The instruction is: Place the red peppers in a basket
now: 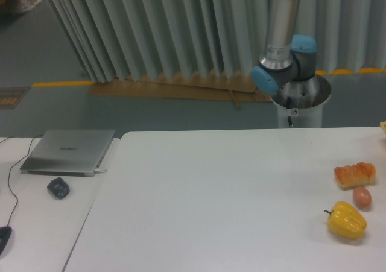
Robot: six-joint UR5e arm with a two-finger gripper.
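Red pepper, basket: neither in view. Yellow pepper at counter 4 o'clock. Jaws out of frame, state unknown. Pepper likely light, glossy, slippery; grip across lobes.

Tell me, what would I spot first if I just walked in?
Probably the bright yellow pepper at the white table's right edge, with a small brownish egg-shaped thing and a bread loaf just behind it. Then the robot arm behind the table, and the closed laptop at left.
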